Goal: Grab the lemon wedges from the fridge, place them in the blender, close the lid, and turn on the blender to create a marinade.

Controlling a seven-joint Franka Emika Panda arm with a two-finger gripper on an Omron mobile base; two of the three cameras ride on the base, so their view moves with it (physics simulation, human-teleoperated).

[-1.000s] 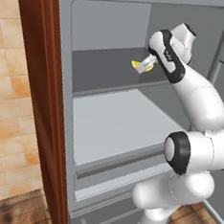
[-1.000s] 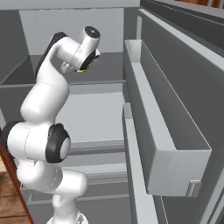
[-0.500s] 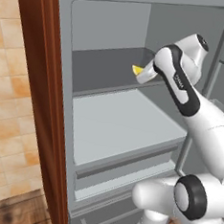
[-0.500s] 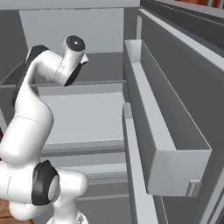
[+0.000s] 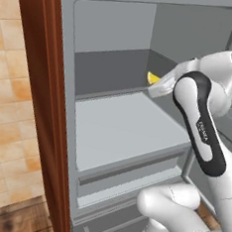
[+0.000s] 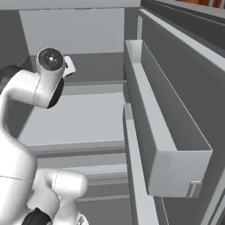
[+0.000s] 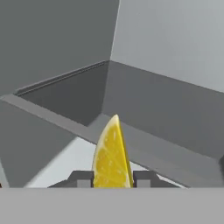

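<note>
Looking from the left base view first: the arm bends up from the lower right, elbow high, forearm reaching left into the open fridge (image 5: pixel 117 128) at upper shelf height. One lemon wedge (image 5: pixel 152 78) pokes out just past the end of the hand, above the front right of the shelf. You can't really see the fingers from here. A brown wooden panel (image 5: pixel 40 96) runs down the fridge's left side, with tan tiled wall (image 5: pixel 7 128) beyond it.

Right base view: the arm comes up on the left, and its round wrist joint sits in front of the hand, so the gripper and wedge are blocked from this side. The fridge door (image 6: pixel 184 88) stands open on the right with two long door bins (image 6: pixel 167 145) along it. Drawers sit below the shelf.

Hand view: the gripper (image 7: pixel 112 178) has its jaws narrow, pinched on that one wedge, which stands upright between the two fingertips (image 7: pixel 81 178), pointed end up. Past it is the fridge's inner corner and shelf edge.
</note>
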